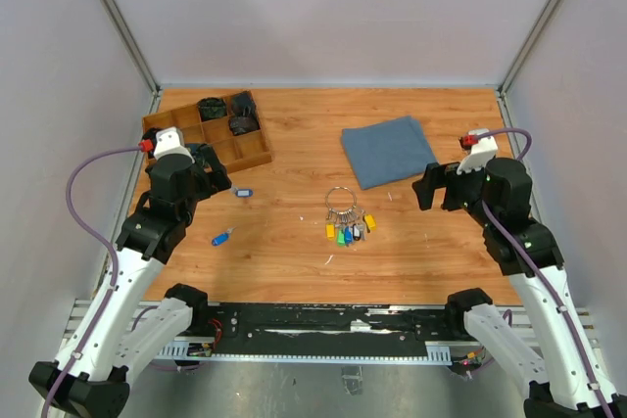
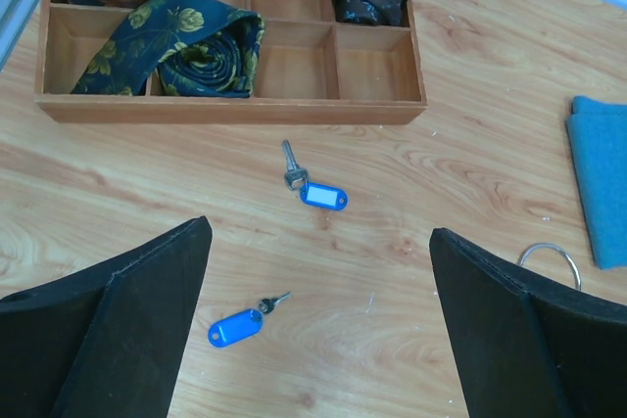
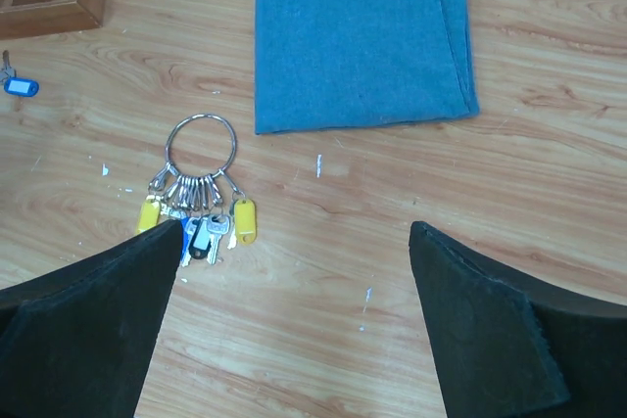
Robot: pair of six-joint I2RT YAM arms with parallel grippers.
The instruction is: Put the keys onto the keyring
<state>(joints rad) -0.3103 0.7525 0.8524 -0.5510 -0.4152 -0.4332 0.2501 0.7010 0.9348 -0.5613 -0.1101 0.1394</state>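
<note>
Keyring (image 3: 200, 145) beside cloth (image 3: 362, 46) (folded)

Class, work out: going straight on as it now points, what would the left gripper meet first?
Likely the far part of the wooden box or what lies beyond it, ahead of the open left gripper; depth is uncertain.

bright blue key (image 2: 235, 328) lying flat on the worktop's left side, duller blue key (image 2: 323, 196) flat near it, toward the far edge, silver keyring (image 3: 196, 188) with coloured keys, flat mid-worktop, well apart

Shiny metal keyring (image 3: 201, 147), matt wooden table (image 3: 549, 183)
</note>
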